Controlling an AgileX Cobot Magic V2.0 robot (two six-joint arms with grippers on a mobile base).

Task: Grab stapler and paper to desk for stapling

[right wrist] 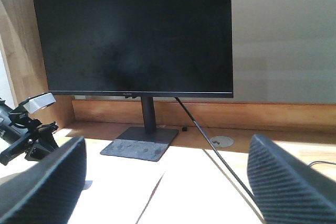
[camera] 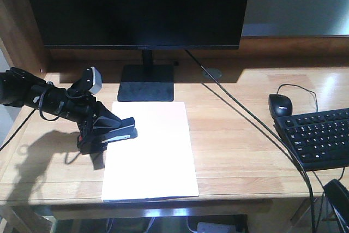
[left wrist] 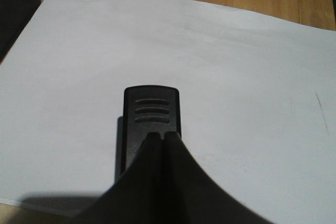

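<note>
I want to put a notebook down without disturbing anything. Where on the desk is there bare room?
Bare wood lies between the paper and the keyboard, crossed by a thin cable. The desk's front left corner is also bare. It is crowded at the paper's left edge, where the left gripper is over the stapler.

My left gripper (camera: 103,135) is matte black, shut over a black stapler (left wrist: 151,114) with three moulded ridges. Beneath the stapler lies plain white paper (camera: 150,151); around the paper, the desk (camera: 240,151) shows honey-coloured wood grain. Beyond the paper stands a black monitor (camera: 136,6).
</note>
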